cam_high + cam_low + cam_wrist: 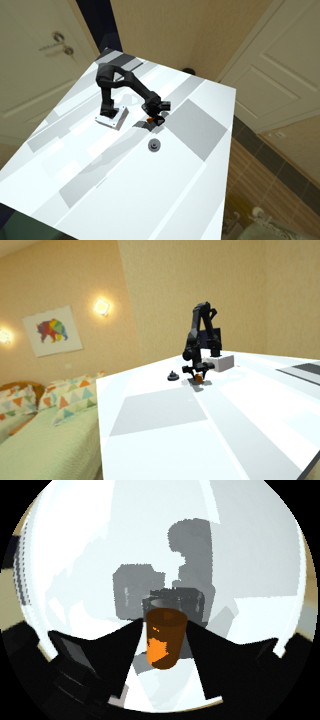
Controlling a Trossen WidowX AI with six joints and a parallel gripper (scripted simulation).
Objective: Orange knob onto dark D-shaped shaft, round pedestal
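The orange knob (149, 119) (198, 378) (167, 645) lies on its side on the table, between my gripper's fingers. Its round end with the hole shows in the wrist view. My gripper (199, 380) (164, 622) is partly open, low over the table, with a fingertip close on each side of the knob. A thin gap shows at the left finger in the wrist view; contact at the right one cannot be made out. The round grey pedestal (154, 149) (173, 378) with its dark upright shaft (154, 144) (172, 372) stands apart from the knob, with nothing on the shaft.
The arm's pale base block (121, 119) (225, 363) stands on the white table (155, 191) (155, 451), on the far side of the knob from the pedestal. Grey shadows and patches cross the table top.
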